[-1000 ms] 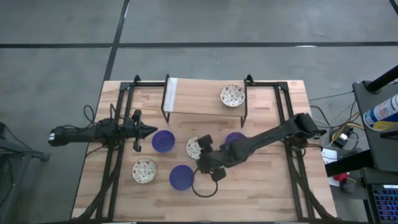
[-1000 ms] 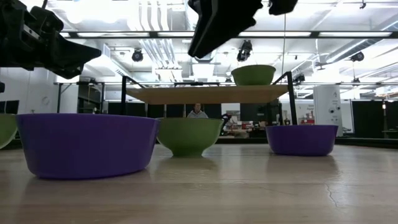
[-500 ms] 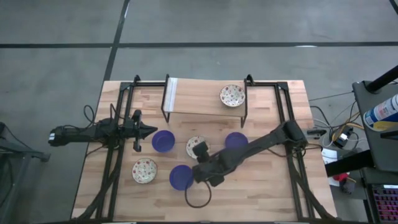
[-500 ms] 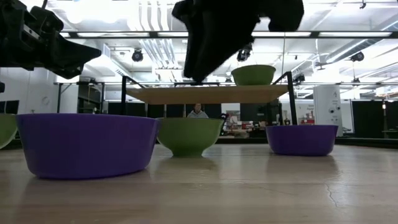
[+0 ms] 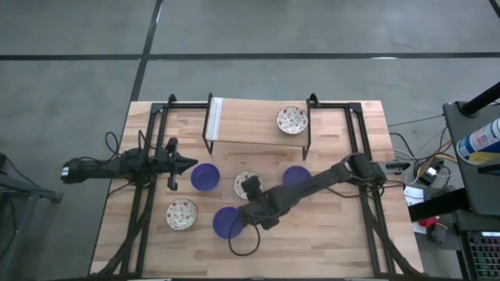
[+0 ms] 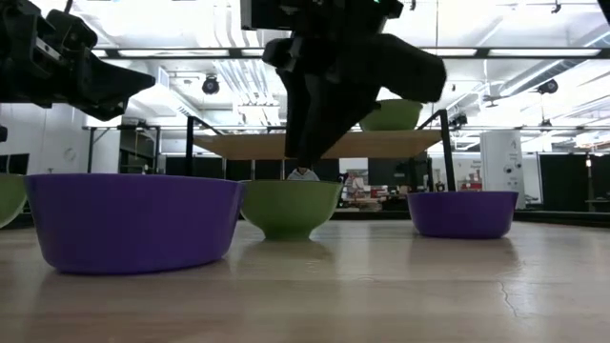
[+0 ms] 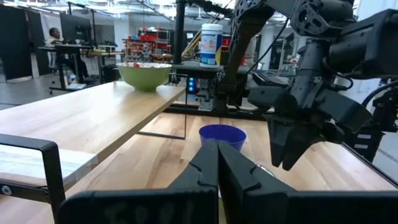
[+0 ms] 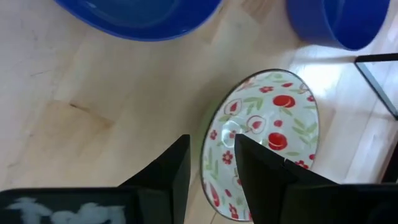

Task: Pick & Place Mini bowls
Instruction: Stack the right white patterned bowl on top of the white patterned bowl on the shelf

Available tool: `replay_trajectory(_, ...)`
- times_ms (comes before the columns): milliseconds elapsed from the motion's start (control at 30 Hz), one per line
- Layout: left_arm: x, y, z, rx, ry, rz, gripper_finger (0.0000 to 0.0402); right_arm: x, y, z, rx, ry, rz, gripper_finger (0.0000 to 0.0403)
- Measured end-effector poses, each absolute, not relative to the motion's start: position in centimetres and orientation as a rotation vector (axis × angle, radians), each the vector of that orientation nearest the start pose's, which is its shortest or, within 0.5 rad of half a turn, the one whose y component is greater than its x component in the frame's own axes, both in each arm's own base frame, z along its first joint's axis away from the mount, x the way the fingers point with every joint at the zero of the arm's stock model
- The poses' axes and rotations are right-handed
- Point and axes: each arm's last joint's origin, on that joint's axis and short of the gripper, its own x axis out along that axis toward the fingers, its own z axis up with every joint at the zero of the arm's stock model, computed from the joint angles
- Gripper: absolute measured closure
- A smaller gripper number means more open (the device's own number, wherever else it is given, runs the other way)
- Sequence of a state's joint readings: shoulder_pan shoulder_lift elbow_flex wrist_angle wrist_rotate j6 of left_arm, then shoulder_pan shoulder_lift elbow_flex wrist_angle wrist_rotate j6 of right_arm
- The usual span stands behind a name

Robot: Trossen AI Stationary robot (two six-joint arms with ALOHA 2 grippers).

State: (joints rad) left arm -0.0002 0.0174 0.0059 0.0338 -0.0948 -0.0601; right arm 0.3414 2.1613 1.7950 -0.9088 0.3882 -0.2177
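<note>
The right hand [image 5: 248,187], fingers released and straddling the rim, hovers over the patterned mini bowl [image 5: 241,183] at desk [image 5: 328,242] centre, its 6 o'clock edge nearest the fingers.

A pale wooden plank worktop [image 5: 328,242] stands on grey concrete floor [image 5: 312,27]; bright strip ceiling lights [image 6: 534,52] hang overhead.

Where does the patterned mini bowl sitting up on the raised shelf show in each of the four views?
High view: patterned bowl on the shelf, at the shelf's right end, far side of the table.
Low view: green from the side, on the shelf, partly behind the right arm.
Left wrist view: green bowl on the shelf edge.
Right wrist view: not in it.
Shared landmark: the wooden shelf.
</note>
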Motion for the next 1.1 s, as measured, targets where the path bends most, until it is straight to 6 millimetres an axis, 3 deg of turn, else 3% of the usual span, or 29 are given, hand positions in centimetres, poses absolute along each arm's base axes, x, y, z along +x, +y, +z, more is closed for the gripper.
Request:
replay_trajectory(367,9.8,0.3,16.7,-0.061,-0.025,0.094,0.0401,42.3,12.7,19.2,-0.592,1.229,0.045,0.0284)
replay_trajectory(1100,9.8,0.3,16.7,-0.061,-0.024,0.094,0.0401,42.5,12.4,18.4,-0.51,1.233,0.074,0.0308)
